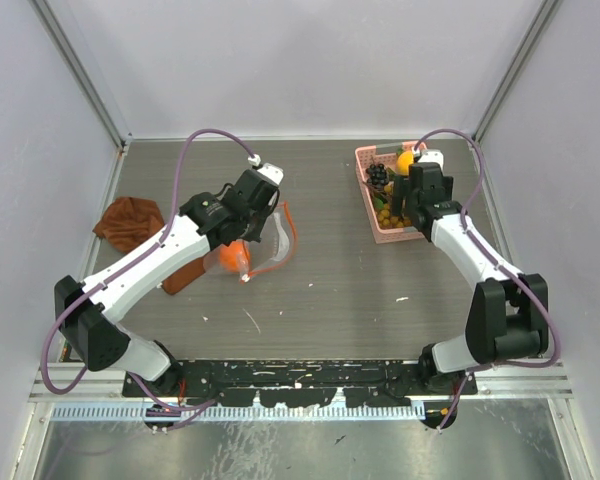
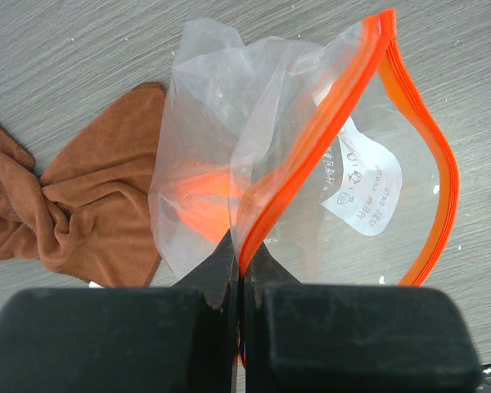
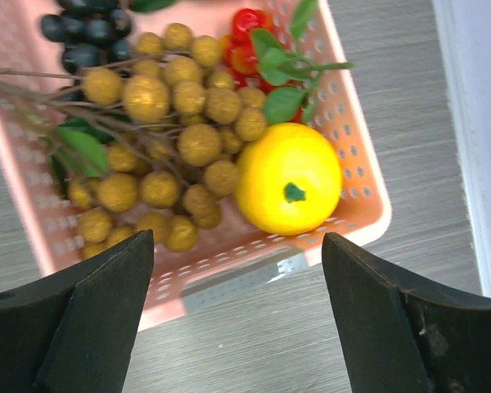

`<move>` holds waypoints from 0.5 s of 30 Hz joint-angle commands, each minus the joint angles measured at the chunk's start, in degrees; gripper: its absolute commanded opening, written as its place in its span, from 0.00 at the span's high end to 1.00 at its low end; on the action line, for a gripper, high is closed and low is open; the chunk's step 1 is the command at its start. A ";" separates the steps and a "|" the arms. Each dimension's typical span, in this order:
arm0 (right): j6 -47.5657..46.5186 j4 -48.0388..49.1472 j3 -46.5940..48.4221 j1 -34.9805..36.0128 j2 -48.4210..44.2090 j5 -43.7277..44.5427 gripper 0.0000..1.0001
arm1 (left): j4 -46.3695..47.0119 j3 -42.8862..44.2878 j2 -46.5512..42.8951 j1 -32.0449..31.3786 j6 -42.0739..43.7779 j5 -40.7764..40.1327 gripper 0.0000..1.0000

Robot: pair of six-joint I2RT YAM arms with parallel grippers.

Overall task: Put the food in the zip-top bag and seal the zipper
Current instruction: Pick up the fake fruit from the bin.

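Bag: your zip-top bag (image 2: 311, 188) lay well left of the pink basket (image 3: 356, 164), its mouth gaping so that food could drop in.
Zipper: the zipper (image 2: 430, 139) stood unsealed, its lips bowed apart.
Left gripper (image 2: 241, 278): your jaws were closed tight on one lip, holding the mouth up.
Inside: one orange fruit (image 2: 204, 205) showed through the plastic.
Right gripper (image 3: 237, 246): spread wide and empty above the basket, framing the yellow fruit (image 3: 288, 188), likely your next pick.
Obstacles: the berry bunch (image 3: 164, 139) touched that fruit, and the basket wall crowded it.
Cloth: the brown cloth (image 2: 82, 205) lay farther from the basket than the bag.

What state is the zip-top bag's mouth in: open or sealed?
Open: the zipper has two orange strips bowed apart; the left gripper pinches one.
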 commanded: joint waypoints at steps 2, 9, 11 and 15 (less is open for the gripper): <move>-2.36 2.58 3.31 -2.73 3.71 6.67 0.16 | 2.09 0.36 -2.24 0.20 -0.21 -1.45 1.00; -3.11 3.53 4.44 -5.09 8.71 5.93 0.26 | 1.96 0.31 -1.94 0.14 -0.05 -1.61 1.00; -3.27 3.97 4.53 -5.91 10.11 5.10 0.26 | 1.95 0.30 -1.94 0.16 0.01 -1.60 1.00; -3.83 4.78 4.69 -7.08 12.47 3.39 0.26 | 2.00 0.34 -1.68 0.17 0.00 -1.52 1.00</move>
